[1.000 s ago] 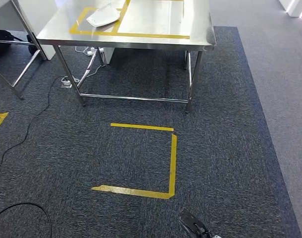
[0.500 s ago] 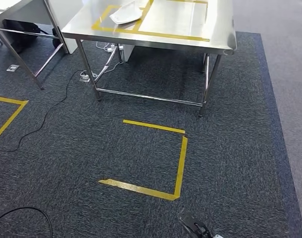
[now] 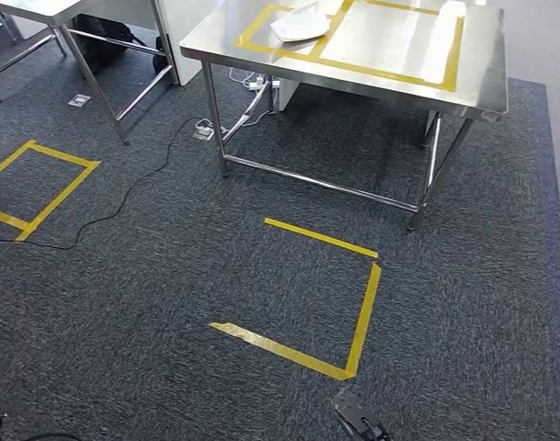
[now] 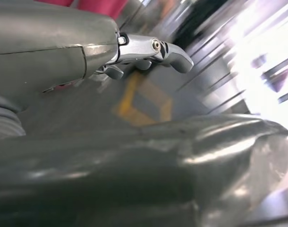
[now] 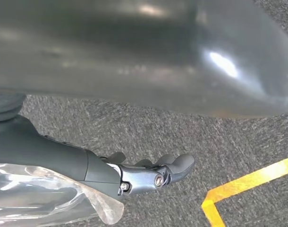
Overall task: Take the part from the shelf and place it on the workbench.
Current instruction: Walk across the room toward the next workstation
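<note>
In the head view the whole picture has slid to the right over the last second: the steel worktop (image 3: 375, 73) now sits in the upper right, and a second taped square (image 3: 62, 184) on the carpet has come in at the left. That is the camera swinging leftward as the robot turns, not the furniture moving. The white part (image 3: 301, 25) lies flat on the worktop, inside the left of two yellow-taped frames, with its right end at or just over the tape that divides them. It is a shallow, shell-like piece, and its long axis runs roughly across the picture, rising a little to the right; which end leads is too small to tell. The open-sided yellow floor marking (image 3: 364, 312) lies on the carpet in front of the worktop, and a black cable (image 3: 135, 188) trails off to the left. In the left wrist view the left robot hand (image 4: 142, 52) has its fingers stretched out and loose, with nothing between them, against a motion-blurred background. In the right wrist view the right robot hand (image 5: 149, 172) hangs over the carpet, fingers extended and empty, with yellow tape nearby. Judging from this, one part is already delivered, and the robot is probably turning away from the worktop, perhaps to fetch another.
</note>
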Controlling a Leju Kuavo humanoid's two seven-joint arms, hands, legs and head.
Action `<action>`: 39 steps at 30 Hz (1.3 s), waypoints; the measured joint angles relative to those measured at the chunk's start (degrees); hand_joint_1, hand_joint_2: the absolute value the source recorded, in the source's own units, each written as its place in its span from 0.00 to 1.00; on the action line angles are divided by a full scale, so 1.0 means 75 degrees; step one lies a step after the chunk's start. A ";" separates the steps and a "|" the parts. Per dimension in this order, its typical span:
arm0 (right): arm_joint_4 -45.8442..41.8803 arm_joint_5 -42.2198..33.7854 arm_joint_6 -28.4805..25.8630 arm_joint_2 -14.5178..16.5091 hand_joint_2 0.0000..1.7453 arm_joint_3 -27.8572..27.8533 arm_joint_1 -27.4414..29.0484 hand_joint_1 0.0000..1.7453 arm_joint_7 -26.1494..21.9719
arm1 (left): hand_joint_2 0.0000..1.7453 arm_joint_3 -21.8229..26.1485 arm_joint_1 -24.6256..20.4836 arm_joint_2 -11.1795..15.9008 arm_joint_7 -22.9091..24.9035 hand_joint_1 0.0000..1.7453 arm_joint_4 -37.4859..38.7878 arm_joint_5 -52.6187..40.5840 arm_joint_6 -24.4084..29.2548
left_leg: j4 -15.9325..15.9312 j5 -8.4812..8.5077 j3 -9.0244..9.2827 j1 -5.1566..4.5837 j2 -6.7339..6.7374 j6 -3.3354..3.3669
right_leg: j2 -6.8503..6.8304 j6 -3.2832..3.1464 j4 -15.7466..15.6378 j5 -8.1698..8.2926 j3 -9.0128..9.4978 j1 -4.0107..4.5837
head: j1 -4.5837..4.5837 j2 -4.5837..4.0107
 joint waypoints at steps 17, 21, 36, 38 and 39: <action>0.0190 -0.0288 -0.0024 0.0042 0.00 0.0060 -0.0214 0.00 -0.0063 | 0.00 -0.1033 0.0131 -0.0289 0.0584 0.00 0.5536 0.2353 -0.0646 | 0.0035 -0.0210 0.0159 0.0113 0.0906 -0.0319 | -0.1129 0.0135 -0.0322 -0.0046 0.0314 -0.0032 | -0.0087 0.0000; 0.0211 -0.0331 -0.0036 0.0061 0.00 0.0085 -0.0270 0.00 -0.0063 | 0.00 -0.1377 0.0161 -0.0292 0.0668 0.00 0.6001 0.2755 -0.0557 | -0.0017 -0.0183 0.0166 0.0107 0.0652 -0.0072 | -0.0920 0.0276 0.0015 -0.0364 0.0222 -0.0098 | -0.0061 0.0000; 0.0317 -0.0352 -0.0044 0.0068 0.00 0.0147 -0.0333 0.00 -0.0048 | 0.00 -0.2439 0.0158 -0.0356 0.0718 0.00 0.6496 0.3371 -0.0424 | -0.0025 -0.0087 0.0103 0.0042 -0.0305 -0.0190 | -0.0112 -0.0028 -0.0201 0.0100 0.0093 0.0000 | -0.0027 0.0000; 0.0317 -0.0352 -0.0044 0.0068 0.00 0.0147 -0.0334 0.00 -0.0048 | 0.00 -0.2441 0.0158 -0.0356 0.0718 0.00 0.6497 0.3371 -0.0424 | -0.0024 -0.0086 0.0103 0.0041 -0.0307 -0.0191 | -0.0114 -0.0030 -0.0205 0.0102 0.0095 -0.0002 | -0.0027 0.0000; 0.0317 -0.0352 -0.0044 0.0073 0.00 0.0148 -0.0335 0.00 -0.0048 | 0.00 -0.2447 0.0158 -0.0352 0.0718 0.00 0.6500 0.3372 -0.0423 | -0.0021 -0.0088 0.0102 0.0037 -0.0309 -0.0196 | -0.0127 -0.0038 -0.0221 0.0114 0.0102 -0.0015 | -0.0026 0.0000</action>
